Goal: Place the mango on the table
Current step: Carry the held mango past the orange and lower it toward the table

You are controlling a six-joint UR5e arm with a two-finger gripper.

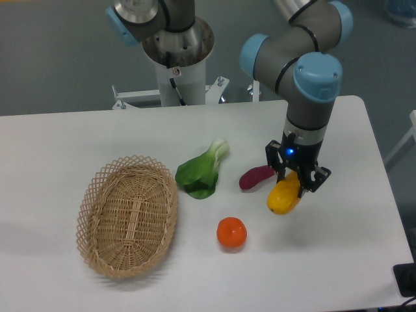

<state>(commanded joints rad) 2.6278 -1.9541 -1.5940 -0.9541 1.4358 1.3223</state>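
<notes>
The mango (284, 197) is a yellow-orange oval fruit at the right middle of the white table (78, 143). My gripper (296, 181) points straight down over it, and its black fingers close on the mango's upper end. The mango hangs tilted, its lower end well clear of the tabletop. The arm's wrist rises above the gripper.
A dark purple-red oblong vegetable (256, 177) lies just left of the mango. A round orange fruit (231, 233) sits in front and to the left. A green leafy vegetable (201, 171) lies mid-table. An oval wicker basket (127, 216) stands at the left. The robot base (177, 45) is behind.
</notes>
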